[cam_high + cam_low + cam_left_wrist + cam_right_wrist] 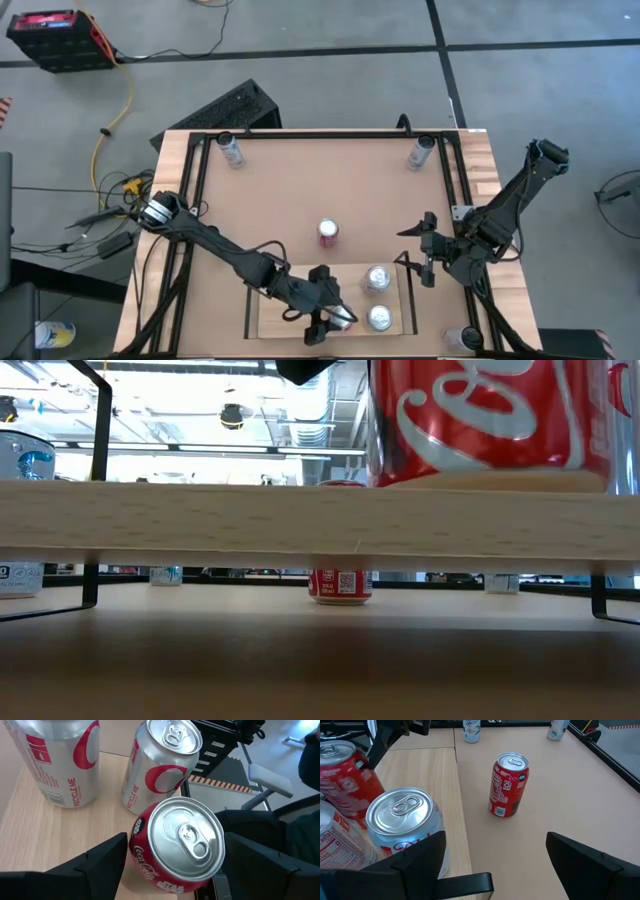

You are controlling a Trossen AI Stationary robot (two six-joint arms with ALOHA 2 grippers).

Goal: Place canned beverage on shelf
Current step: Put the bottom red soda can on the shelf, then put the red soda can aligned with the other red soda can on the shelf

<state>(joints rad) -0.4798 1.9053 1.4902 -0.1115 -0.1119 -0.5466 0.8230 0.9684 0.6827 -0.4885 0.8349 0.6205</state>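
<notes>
The shelf (pixel 290 312) of pale planks lies near the table's front edge; the low view shows its board (pixel 250 515) raised on black rails. A red can (pixel 175 845) stands upright on it beside two silver cans (pixel 376 279) (pixel 379 318). My left gripper (pixel 175 857) is open, with one finger on each side of the red can, reaching in from the table's left. My right gripper (pixel 425 250) hangs open over the table just right of the shelf, holding nothing. Another red can (pixel 328 232) stands on the brown table beyond the shelf. My left gripper has its fingers (pixel 107 860) close against the two sides of the red can's wall (pixel 142 862), slanting down from the table's left. Whether they still touch it, I cannot tell. The can stands upright with its base on the shelf board (pixel 480 420).
Silver cans stand at the table's far left (pixel 231 150), far right (pixel 420 152) and near right (pixel 460 340) corners. The black table frame (pixel 320 133) runs around the brown top. Bare table lies between the lone red can (pixel 509 785) and the far edge.
</notes>
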